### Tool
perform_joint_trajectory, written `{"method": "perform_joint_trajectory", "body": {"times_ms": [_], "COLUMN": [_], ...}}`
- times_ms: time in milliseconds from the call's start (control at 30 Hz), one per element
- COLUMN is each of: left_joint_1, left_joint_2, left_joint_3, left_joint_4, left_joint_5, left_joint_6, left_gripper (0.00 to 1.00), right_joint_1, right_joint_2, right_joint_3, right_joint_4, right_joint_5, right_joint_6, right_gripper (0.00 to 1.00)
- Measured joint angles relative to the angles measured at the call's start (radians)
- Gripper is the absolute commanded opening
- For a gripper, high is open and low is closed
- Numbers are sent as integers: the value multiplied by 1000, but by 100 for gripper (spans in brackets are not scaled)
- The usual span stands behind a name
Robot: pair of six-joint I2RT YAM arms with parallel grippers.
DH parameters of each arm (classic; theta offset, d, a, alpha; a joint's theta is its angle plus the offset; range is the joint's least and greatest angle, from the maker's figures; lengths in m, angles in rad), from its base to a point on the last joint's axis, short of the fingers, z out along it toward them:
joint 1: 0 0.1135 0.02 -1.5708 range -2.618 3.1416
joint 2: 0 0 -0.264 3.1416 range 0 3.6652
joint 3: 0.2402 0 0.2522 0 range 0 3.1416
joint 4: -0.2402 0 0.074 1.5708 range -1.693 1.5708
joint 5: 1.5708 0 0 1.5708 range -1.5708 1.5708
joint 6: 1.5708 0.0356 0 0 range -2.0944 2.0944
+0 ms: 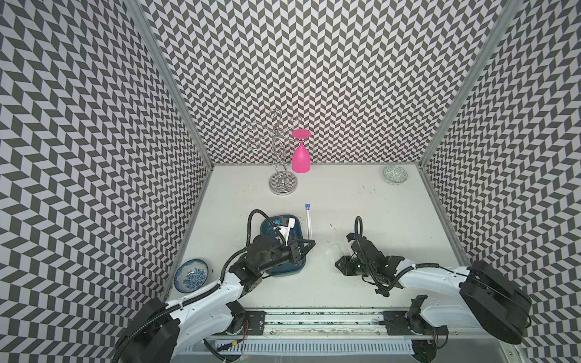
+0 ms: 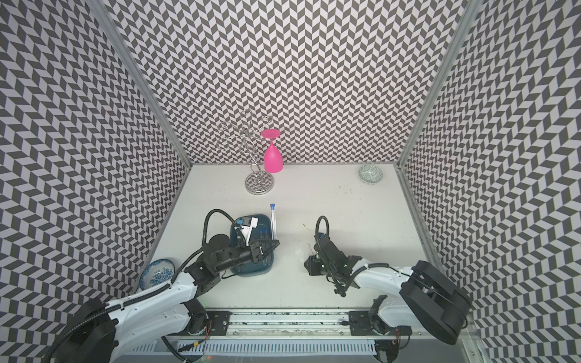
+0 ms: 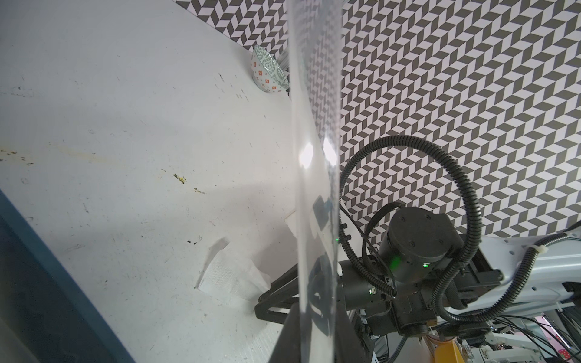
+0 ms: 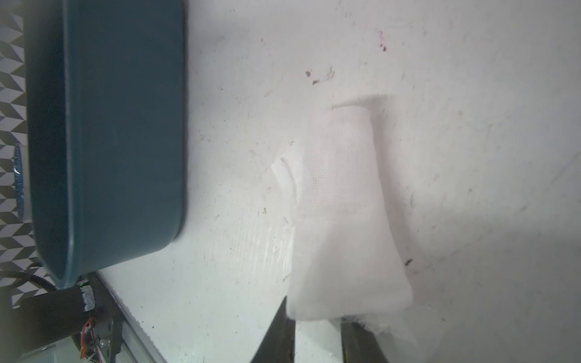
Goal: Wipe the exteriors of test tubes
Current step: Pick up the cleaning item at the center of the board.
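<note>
My left gripper (image 1: 310, 244) hangs over the right side of the teal tray (image 1: 283, 274) and is shut on one end of a clear test tube (image 1: 309, 223). The tube's blue cap (image 1: 307, 206) points to the far side. In the left wrist view that tube (image 3: 316, 188) runs straight up from the jaws (image 3: 314, 345). Faint shapes of more tubes (image 2: 262, 234) lie in the tray. To the right, my right gripper (image 1: 341, 263) sits low over the table, shut on a white tissue (image 1: 333, 250). The tissue (image 4: 342, 204) drapes forward from its fingertips (image 4: 317, 342).
A chrome glass rack (image 1: 283, 185) with a pink glass (image 1: 301, 157) hung upside down stands at the back. A green patterned bowl (image 1: 395, 174) sits at the back right and a blue-and-white bowl (image 1: 190, 275) at the front left. Patterned walls close three sides.
</note>
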Motion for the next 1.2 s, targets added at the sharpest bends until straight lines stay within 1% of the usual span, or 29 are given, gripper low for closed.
{"method": "perform_joint_trajectory", "body": {"times_ms": [200, 433, 633, 767, 867, 1033, 1200], "left_joint_1": [0, 0, 0, 5, 9, 12, 16], "left_joint_2": [0, 0, -23, -42, -47, -60, -71], "left_joint_3": [0, 0, -1, -4, -4, -4, -4], "left_joint_4": [-1, -1, -18, -27, -36, -45, -50], "left_joint_5": [-1, -1, -7, -9, -9, -11, -12], "left_joint_6": [0, 0, 1, 2, 2, 2, 3], "left_gripper": [17, 17, 17, 17, 17, 17, 17], "right_joint_1": [14, 59, 63, 63, 63, 63, 63], "right_joint_2": [-30, -41, -9, -2, 53, 211, 318], "right_joint_3": [87, 182, 219, 237, 303, 416, 471], "right_joint_4": [-87, -192, -271, -306, -312, -304, -343], "right_joint_5": [-29, -61, -40, -4, 26, 79, 166], "right_joint_6": [-41, -102, -113, -122, -147, -201, -233], "right_gripper": [25, 24, 24, 24, 24, 24, 26]}}
